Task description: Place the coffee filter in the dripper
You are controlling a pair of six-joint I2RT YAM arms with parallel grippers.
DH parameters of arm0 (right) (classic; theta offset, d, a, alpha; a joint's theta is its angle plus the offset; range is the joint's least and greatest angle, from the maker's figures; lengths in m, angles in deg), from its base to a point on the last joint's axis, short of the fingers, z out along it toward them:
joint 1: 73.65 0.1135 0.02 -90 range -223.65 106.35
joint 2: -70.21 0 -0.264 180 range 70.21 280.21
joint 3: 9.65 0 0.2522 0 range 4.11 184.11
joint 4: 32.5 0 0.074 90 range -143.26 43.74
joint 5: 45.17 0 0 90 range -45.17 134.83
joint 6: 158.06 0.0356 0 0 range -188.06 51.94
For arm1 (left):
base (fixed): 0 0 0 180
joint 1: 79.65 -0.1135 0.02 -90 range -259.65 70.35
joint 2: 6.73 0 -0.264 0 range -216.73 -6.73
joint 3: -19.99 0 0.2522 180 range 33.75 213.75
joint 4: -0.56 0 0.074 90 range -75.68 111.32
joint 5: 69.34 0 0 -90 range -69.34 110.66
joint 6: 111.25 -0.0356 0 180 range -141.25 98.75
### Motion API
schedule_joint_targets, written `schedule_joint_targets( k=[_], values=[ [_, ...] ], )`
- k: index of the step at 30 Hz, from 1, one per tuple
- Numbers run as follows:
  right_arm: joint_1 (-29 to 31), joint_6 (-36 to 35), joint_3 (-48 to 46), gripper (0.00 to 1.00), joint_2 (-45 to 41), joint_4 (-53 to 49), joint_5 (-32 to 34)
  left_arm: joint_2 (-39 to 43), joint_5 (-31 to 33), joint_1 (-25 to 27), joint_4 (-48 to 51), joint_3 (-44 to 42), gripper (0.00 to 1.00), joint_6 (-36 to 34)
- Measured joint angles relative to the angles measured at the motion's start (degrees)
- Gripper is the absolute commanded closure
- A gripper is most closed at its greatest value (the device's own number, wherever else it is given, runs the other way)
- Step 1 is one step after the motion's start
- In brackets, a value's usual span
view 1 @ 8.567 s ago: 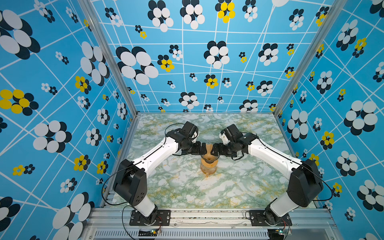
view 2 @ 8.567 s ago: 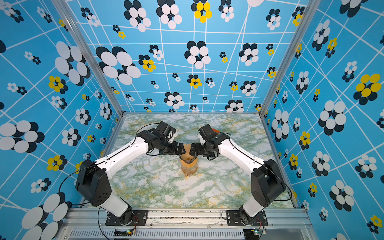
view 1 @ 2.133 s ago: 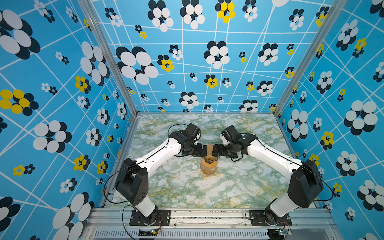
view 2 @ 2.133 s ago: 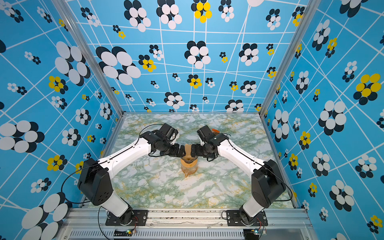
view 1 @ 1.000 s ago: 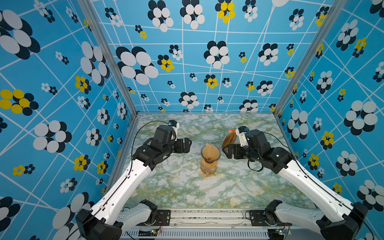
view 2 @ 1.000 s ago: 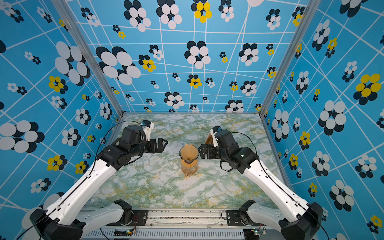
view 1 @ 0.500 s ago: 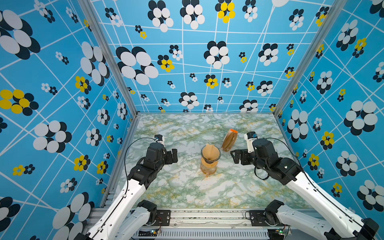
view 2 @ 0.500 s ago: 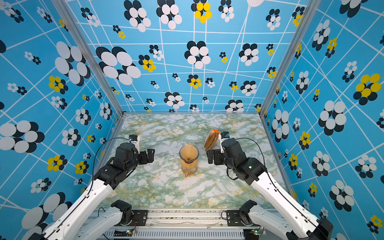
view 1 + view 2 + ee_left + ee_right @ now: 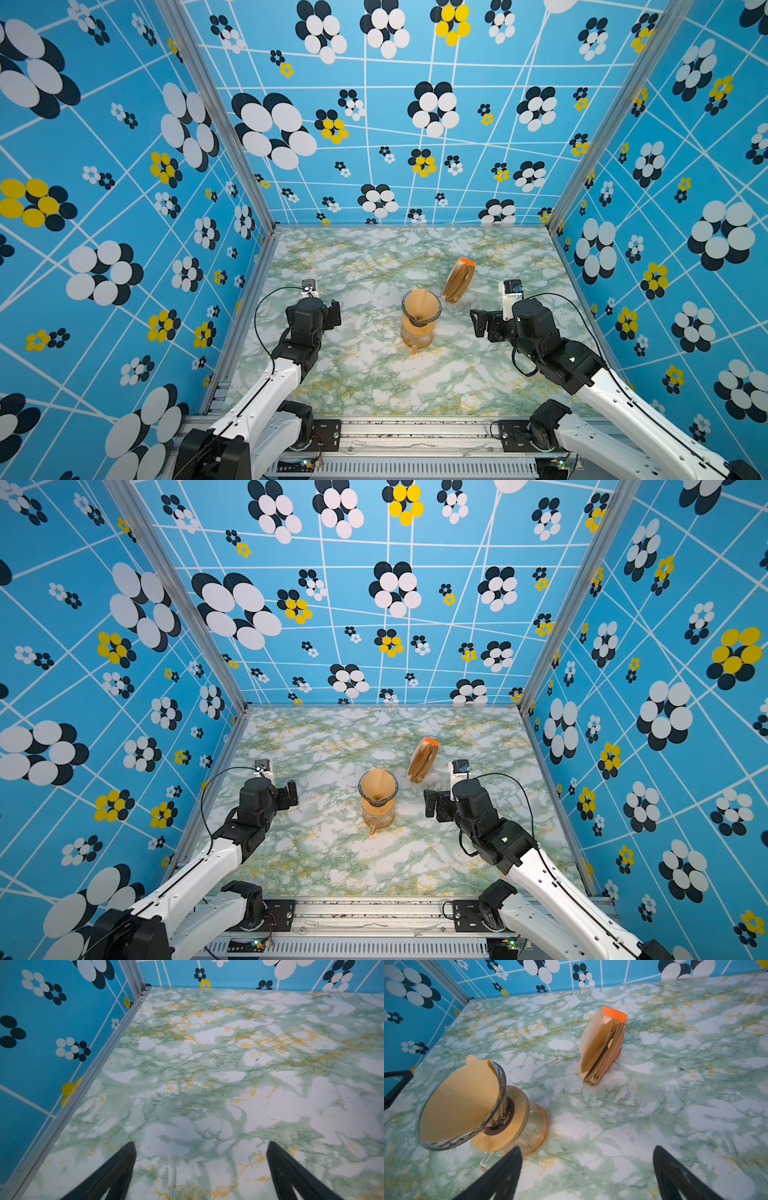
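Note:
The tan coffee filter [image 9: 420, 305] [image 9: 376, 785] [image 9: 460, 1097] sits opened inside the clear glass dripper [image 9: 432, 321] [image 9: 502, 1088], its tab poking above the rim. The dripper stands on a wooden ring [image 9: 517, 1124] atop an amber carafe [image 9: 417, 337] [image 9: 377, 817] mid-table. My left gripper [image 9: 335, 316] [image 9: 291, 792] [image 9: 200, 1144] hangs open and empty over bare marble, well left of the dripper. To the right of the dripper my right gripper [image 9: 478, 323] [image 9: 432, 805] [image 9: 586, 1148] is open too, holding nothing.
An upright stack of brown filters with an orange top [image 9: 458, 279] [image 9: 423, 758] [image 9: 604, 1047] stands behind and right of the carafe. Blue flowered walls enclose the marble table [image 9: 374, 374] on three sides. A metal rail runs along the left edge [image 9: 99, 1059].
Both arms have drawn back from the dripper, outward. The filter stays in the dripper, and both grippers remain open.

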State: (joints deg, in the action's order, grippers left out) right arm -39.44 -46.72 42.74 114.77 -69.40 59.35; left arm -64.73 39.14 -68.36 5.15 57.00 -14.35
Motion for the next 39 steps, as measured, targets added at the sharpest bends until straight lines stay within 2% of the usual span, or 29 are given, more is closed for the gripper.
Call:
schedule_joint_targets(
  k=[4, 11, 20, 26, 39],
  values=[
    [-0.20, -0.20, -0.17, 0.01, 0.81, 1.46, 0.85, -6.34, -2.45, -2.73, -10.29, -0.07, 0.01, -3.56],
    [-0.63, -1.27, -0.68, 0.01, 3.72, 3.06, 2.47, -16.22, -9.35, -6.99, -28.44, -2.60, 0.01, -5.79],
    [-2.08, -2.54, -0.68, 0.01, 6.36, 5.64, 4.04, -25.27, -15.34, -8.96, -43.12, -5.77, 0.01, -6.51],
    [-4.39, -3.41, -0.68, 0.01, 8.46, 7.87, 5.31, -29.79, -16.79, -9.20, -48.26, -5.95, 0.01, -6.54],
    [-16.65, -10.32, 1.05, 0.01, 19.19, 16.96, 6.45, -30.03, -17.05, -9.75, -43.50, -1.77, 0.01, -6.51]
  ],
)
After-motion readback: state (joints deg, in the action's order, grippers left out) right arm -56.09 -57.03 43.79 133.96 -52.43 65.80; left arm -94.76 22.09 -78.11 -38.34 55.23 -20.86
